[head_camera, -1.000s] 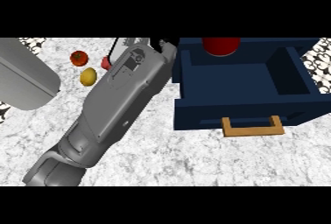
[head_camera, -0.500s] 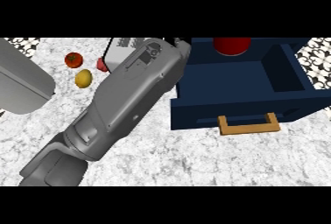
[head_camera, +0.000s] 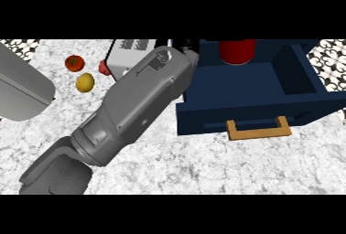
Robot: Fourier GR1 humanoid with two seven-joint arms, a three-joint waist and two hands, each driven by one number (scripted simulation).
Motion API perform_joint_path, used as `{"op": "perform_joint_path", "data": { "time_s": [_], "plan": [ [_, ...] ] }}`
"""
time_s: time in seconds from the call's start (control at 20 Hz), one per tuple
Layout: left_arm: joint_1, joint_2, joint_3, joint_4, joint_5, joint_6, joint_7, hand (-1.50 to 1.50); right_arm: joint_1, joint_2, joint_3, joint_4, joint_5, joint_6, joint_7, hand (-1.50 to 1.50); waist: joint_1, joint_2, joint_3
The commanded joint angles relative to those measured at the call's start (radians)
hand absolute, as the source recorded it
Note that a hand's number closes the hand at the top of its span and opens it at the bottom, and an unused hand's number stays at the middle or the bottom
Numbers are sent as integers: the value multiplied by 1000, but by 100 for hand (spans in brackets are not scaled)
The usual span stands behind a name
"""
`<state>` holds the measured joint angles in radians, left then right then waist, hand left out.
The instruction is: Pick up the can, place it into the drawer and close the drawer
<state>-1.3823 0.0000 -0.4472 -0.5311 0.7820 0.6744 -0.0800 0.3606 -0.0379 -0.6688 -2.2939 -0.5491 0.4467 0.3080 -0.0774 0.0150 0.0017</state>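
Presently, the right grey forearm (head_camera: 135, 105) crosses the mottled grey stone counter (head_camera: 202, 164) diagonally. Only a black sliver of the right hand (head_camera: 186, 45) shows at its far end, at the top of the view. Whether that hand is spread, pressed together or pinching anything cannot be told.

The red cylindrical can (head_camera: 236, 51) is upright in the air just right of the hand, over the dark blue drawer (head_camera: 256, 87) at its far end. Contact between hand and can cannot be determined. The drawer is pulled open, with its tan wooden handle (head_camera: 259, 129) facing the near side, right of the forearm.

Left of the hand are a silver toaster (head_camera: 128, 52), a red tomato (head_camera: 74, 62) and a yellow lemon (head_camera: 84, 82). A second grey forearm (head_camera: 20, 89) lies at the far left.
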Motion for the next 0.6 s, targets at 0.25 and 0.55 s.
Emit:
{"op": "perform_joint_path", "data": {
  "time_s": [0.25,0.55],
  "plan": [
    [-40,0,-115,77,74,63,16,-150,-65,-13,17,57,53,-9,-3,-150,-9,6,1],
    [4,0,-125,84,128,86,-74,-150,-25,4,6,50,44,28,-22,-150,-15,7,1]
  ]
}}
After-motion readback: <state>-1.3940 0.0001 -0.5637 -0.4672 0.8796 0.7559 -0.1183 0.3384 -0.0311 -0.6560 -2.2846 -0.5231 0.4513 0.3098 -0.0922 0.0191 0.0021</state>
